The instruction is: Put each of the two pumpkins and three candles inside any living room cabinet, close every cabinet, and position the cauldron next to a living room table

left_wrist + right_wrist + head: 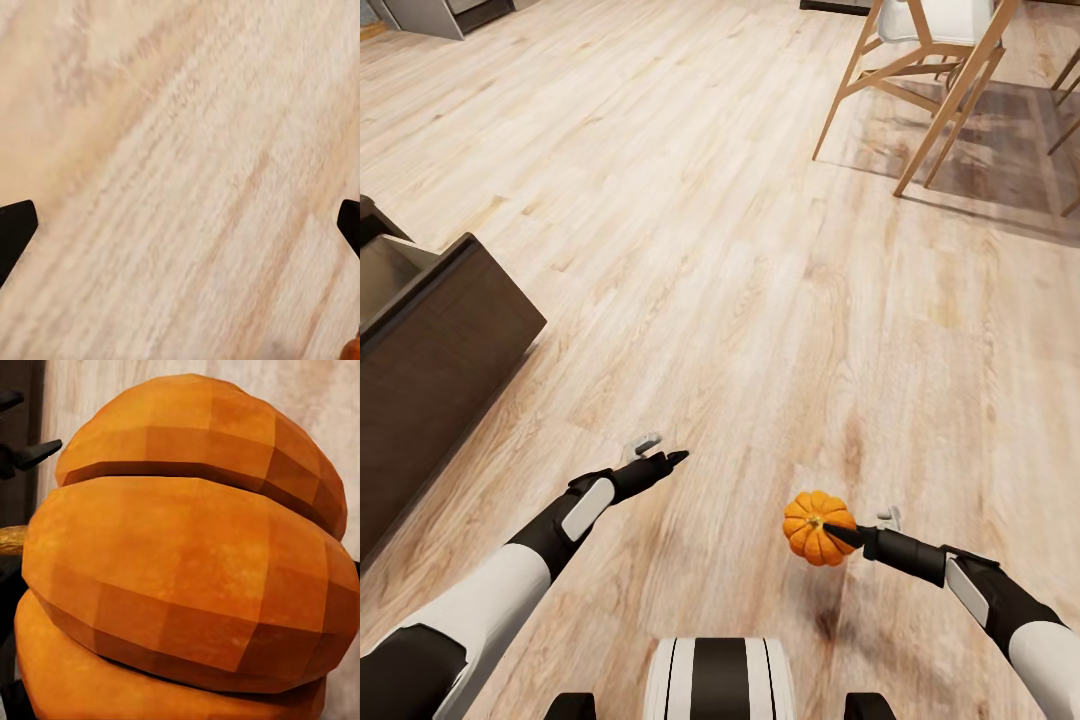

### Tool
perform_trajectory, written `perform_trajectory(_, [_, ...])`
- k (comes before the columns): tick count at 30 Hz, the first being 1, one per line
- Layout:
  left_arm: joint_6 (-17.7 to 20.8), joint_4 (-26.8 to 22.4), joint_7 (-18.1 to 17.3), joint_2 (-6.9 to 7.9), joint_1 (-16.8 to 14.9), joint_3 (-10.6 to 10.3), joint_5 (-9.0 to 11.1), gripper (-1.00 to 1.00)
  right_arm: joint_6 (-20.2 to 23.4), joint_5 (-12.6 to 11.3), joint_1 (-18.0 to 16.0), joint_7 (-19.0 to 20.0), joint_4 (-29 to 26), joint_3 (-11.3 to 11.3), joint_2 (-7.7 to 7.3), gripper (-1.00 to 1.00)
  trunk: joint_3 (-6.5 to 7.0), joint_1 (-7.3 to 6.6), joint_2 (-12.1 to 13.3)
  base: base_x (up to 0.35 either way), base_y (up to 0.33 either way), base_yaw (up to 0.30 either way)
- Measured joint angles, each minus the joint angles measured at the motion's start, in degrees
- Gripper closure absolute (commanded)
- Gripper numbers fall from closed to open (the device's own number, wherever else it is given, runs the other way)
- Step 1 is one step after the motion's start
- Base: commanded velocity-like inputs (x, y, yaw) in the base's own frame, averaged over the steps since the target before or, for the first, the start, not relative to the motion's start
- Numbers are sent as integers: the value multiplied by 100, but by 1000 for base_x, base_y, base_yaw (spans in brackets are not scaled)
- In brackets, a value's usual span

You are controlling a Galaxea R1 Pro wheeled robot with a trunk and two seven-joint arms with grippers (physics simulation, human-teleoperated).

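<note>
1. The right gripper (838, 532) is clamped on a pumpkin (816, 527), one dark finger lying across the fruit's near side in the head view. In the right wrist view the pumpkin (187, 562) sits close against the camera, its orange ribs stacked one over another.
2. The right arm reaches forward and inward from the lower right of the head view, forearm nearly level, holding the pumpkin clear above the wooden floor (740, 250); a soft shadow lies on the boards beneath it.
3. The left gripper (660, 461) has its fingers apart and carries nothing. In the left wrist view its two dark fingertips (16, 229) stand wide at opposite edges over bare planks.
4. The left arm stretches forward, well apart from the pumpkin, on the side toward the cabinet.
5. The cabinet (430, 370), dark brown, stands far to the left of the pumpkin. One drawer (390, 275) is pulled out, its pale inside showing, and its corner juts toward the open floor.
6. Between pumpkin and cabinet the boards run unbroken.
7. Far beyond the pumpkin and to its right stand the slanted legs of a wooden chair (930, 90) on the shadowed wooden floor.
</note>
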Motion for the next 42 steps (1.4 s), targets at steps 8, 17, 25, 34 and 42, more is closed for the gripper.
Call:
perform_trajectory(8, [5,-217,22,143,8,-6,3,-100,-5,-3,3,-27,56,-9,46,100,132,-16,8,0,0,1])
perform_trajectory(17, [5,-217,19,148,8,-14,-1,-100,-3,-9,2,-41,67,-9,50,100,332,-39,20,0,0,169])
perform_trajectory(25, [5,-211,19,144,8,-15,-1,-100,-3,-6,1,-43,69,-7,55,100,509,-60,30,0,0,277])
perform_trajectory(34, [4,-205,28,140,7,-23,-1,-100,-13,-5,2,-44,70,-6,57,100,708,-83,43,0,0,275])
perform_trajectory(42, [5,-180,30,134,8,-23,-1,-100,-19,-7,1,-49,70,-7,57,100,885,-104,53,0,0,246])
